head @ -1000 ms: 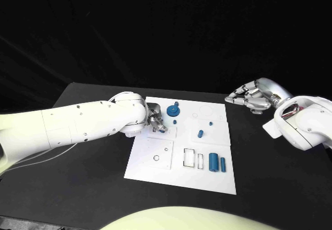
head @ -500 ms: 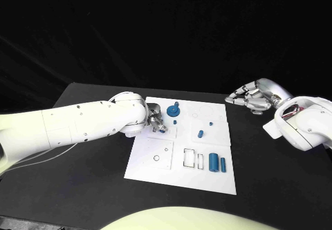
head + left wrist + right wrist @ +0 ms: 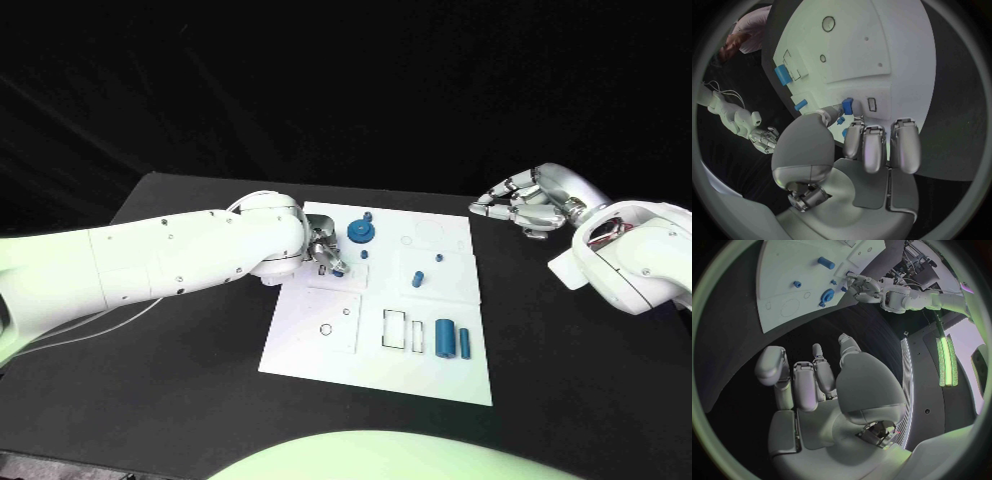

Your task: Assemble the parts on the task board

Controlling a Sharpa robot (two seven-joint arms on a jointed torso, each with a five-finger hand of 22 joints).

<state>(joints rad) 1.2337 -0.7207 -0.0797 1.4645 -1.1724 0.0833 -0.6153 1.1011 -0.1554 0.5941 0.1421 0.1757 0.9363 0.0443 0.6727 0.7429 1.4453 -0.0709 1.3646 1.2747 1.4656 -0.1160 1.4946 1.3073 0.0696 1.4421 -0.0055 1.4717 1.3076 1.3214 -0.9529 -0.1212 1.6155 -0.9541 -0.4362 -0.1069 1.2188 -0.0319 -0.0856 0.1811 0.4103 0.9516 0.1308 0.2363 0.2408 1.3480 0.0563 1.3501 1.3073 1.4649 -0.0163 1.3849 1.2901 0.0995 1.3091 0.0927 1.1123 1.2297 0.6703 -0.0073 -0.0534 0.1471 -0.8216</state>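
The white task board lies mid-table. My left hand hovers low over its far left part and pinches a small blue block between thumb and a finger, right beside a small rectangular slot. That block peeks out under the hand. My right hand hangs off the board's far right corner, fingers loosely bent, thumb apart, holding nothing. A round blue piece stands near the far edge, and two blue cylinders lie at the near right.
Small blue pieces sit mid-board, with another just beyond. Empty rectangular outlines and a round hole mark the near half. Black table surrounds the board on all sides.
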